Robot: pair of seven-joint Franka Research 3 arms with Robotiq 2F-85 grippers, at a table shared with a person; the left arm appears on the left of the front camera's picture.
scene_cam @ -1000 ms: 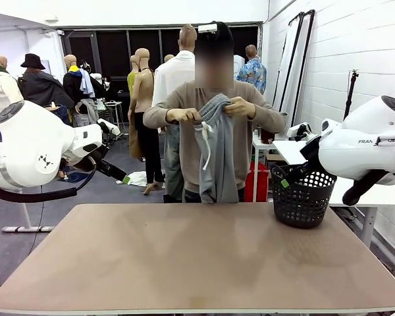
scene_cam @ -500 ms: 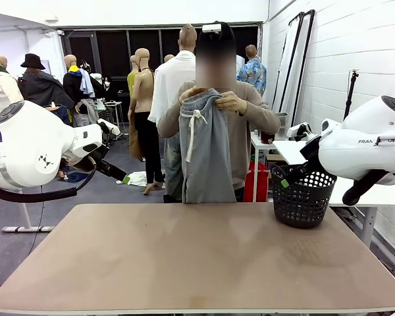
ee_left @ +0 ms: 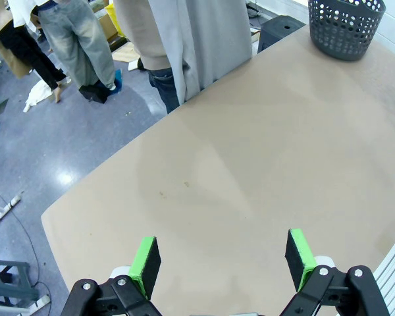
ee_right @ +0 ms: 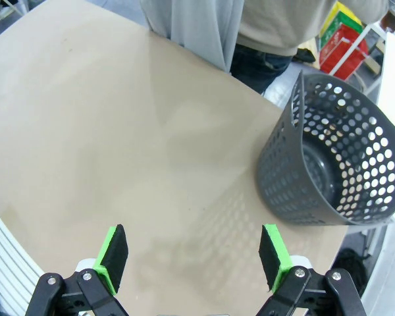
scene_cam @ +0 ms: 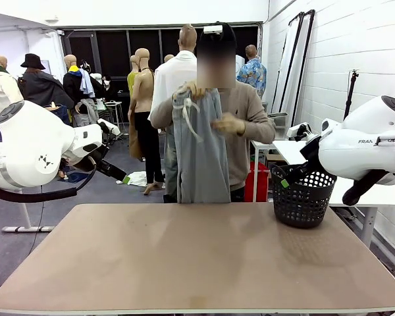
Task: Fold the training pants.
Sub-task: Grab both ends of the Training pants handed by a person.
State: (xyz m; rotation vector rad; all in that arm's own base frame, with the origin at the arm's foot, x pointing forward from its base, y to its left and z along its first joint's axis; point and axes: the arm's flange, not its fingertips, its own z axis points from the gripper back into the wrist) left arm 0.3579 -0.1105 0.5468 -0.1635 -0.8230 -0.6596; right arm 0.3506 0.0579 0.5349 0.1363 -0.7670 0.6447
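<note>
A person at the far side of the table holds the light grey training pants (scene_cam: pixel 201 148) up by the waistband with one hand, the other hand against the cloth; the legs hang down to the far table edge. The white drawstring (scene_cam: pixel 189 113) dangles near the top. The hanging cloth also shows in the left wrist view (ee_left: pixel 197 39) and the right wrist view (ee_right: pixel 207 26). My left gripper (ee_left: pixel 220 260) is open high above the bare tabletop. Also well above the table, my right gripper (ee_right: pixel 194 257) is open, nothing between its green pads. Both arms rest drawn back at the table's sides.
A dark grey perforated basket (scene_cam: pixel 303 196) stands at the far right corner of the tan table (scene_cam: pixel 197 263), also seen as the basket (ee_right: pixel 336 158) and the basket (ee_left: pixel 345 26). A red crate (ee_right: pixel 345 33) sits on the floor beyond.
The person has spread the bunched pants out and shifted them to picture left, now hanging flat; one hand moved down onto the cloth. Neither arm moved.
</note>
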